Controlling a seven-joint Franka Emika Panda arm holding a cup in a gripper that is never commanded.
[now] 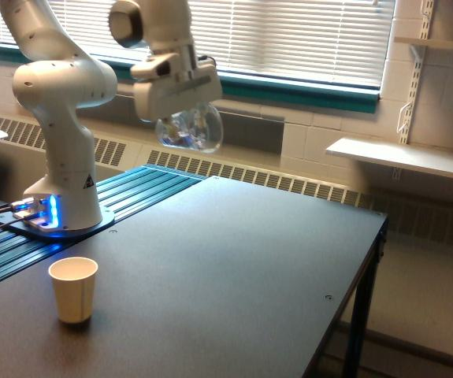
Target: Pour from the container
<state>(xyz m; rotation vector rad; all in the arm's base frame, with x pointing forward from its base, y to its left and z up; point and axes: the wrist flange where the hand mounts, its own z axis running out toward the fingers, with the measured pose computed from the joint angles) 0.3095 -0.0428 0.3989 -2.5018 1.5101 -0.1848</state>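
At the exterior view's left, the white Panda arm's base [59, 201] stands on a ribbed blue-lit strip [124, 206] along the left edge of the dark desk [234, 276], with a blue light glowing at its foot. In front of it, near the desk's near-left corner, a cream paper cup [74, 289] stands upright and open-mouthed, apart from everything else on the surface.

Further right and high above the desk, the arm bends over and ends in the claw [180, 118], which points nearly sideways. It is closed on the container [189, 129], a small clear rounded cup that hangs at the end of the white hand. The container is tilted rather than upright, though which way its mouth faces cannot be made out. Small reddish and dark pieces show faintly through its wall. It hangs in the air well above the desk, up and to the right of the paper cup and far from it, in front of the wall below the teal sill [321, 93].

At the exterior view's right, a pale wall shelf [403, 157] juts out beyond the desk's edge, with another shelf [435, 41] higher up.
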